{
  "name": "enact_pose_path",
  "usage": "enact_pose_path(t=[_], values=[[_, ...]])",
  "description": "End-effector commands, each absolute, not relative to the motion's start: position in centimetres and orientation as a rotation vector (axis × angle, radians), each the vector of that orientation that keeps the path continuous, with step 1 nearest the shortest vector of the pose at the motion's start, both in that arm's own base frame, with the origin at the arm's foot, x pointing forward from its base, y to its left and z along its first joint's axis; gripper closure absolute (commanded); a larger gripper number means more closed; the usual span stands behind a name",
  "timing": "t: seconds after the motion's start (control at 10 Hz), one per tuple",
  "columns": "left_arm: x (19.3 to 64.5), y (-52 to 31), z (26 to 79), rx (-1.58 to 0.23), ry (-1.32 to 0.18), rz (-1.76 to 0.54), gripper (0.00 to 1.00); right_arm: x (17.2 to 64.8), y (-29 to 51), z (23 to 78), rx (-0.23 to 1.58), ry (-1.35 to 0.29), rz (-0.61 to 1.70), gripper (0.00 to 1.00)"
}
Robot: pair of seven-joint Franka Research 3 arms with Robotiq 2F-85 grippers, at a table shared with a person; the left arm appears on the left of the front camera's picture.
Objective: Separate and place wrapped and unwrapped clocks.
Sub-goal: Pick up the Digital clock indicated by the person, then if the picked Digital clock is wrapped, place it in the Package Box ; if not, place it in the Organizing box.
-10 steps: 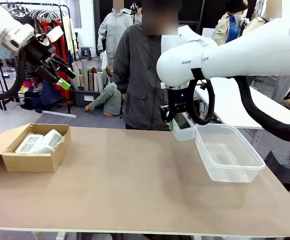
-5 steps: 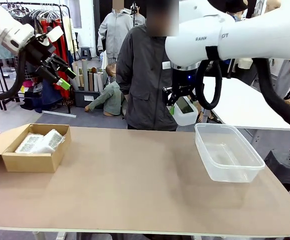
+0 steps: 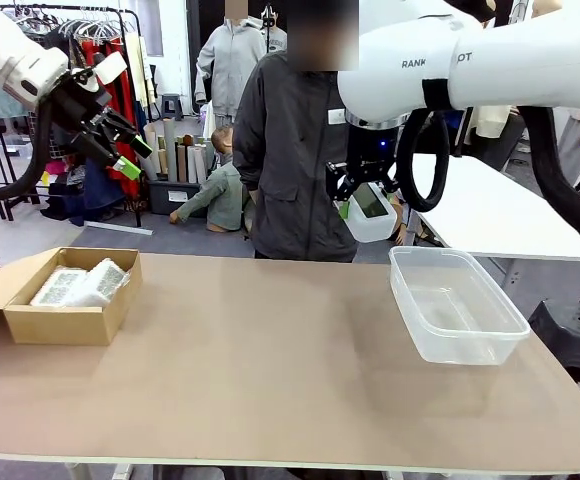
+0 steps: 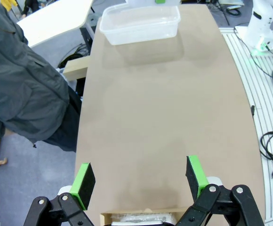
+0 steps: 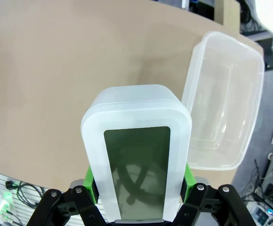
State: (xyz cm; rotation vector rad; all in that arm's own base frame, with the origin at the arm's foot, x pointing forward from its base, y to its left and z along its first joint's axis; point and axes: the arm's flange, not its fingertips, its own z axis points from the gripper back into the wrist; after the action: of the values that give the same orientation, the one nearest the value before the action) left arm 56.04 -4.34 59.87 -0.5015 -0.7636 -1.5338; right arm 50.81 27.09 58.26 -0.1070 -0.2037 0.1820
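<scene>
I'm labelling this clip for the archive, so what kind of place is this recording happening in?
Probably a robot workshop or lab set up inside a clothing storage space. A rack of hanging clothes stands behind the brown table, rolled materials lean near it, and cables trail across the floor.

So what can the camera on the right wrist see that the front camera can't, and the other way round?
Right wrist alone: the bare clock's grey-green screen head-on, pinched between green pads. Front alone: the cardboard box holding two bubble-wrapped bundles, the open left gripper raised above it, and a person across the table. Both: the right gripper holding the clock near the empty plastic tub.
</scene>
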Motion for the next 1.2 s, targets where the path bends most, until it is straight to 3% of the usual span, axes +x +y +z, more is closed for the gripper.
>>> enact_pose_path(t=[0.0, 1.1], values=[[55.92, -4.31, 59.97, -0.505, -0.761, -1.537, 0.0, 50.61, 27.28, 58.53, -0.11, -0.202, 0.186, 1.0], [55.92, -4.31, 59.97, -0.505, -0.761, -1.537, 0.0, 50.62, 27.39, 58.15, -0.109, -0.199, 0.188, 1.0]])
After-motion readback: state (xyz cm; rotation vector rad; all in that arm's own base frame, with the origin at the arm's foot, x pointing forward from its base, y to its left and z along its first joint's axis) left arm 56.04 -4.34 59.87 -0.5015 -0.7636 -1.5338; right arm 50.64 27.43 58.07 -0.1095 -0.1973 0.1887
